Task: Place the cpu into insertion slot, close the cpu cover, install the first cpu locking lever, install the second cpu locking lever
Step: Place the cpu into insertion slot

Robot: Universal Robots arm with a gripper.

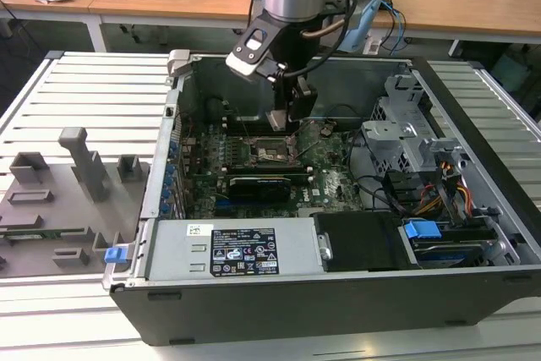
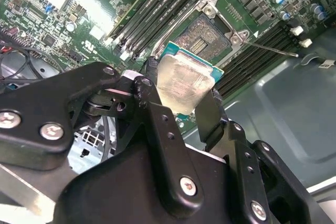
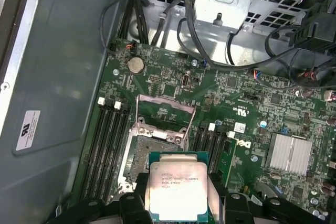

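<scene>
My gripper (image 1: 284, 121) hangs inside the open computer case (image 1: 169, 209), shut on the cpu (image 2: 184, 84), a flat square chip with a dull silver top and a green rim. In both wrist views the black fingers (image 2: 157, 121) clamp two opposite edges of the cpu (image 3: 177, 186). The chip hovers a little above the insertion slot (image 3: 151, 148), overlapping its near edge. The slot (image 2: 203, 33) lies bare with its contact field showing. The cpu cover (image 3: 164, 113) stands tipped open at the slot's far side. A thin locking lever (image 2: 274, 49) sticks out beside the socket.
Memory slots (image 3: 107, 140) flank the socket on both sides. A metal drive cage (image 1: 406, 137) with loose cables (image 3: 210, 40) fills the exterior view's right. The power supply (image 1: 241, 251) sits at the case front. A grey fixture tray (image 1: 59, 200) lies outside, to the left.
</scene>
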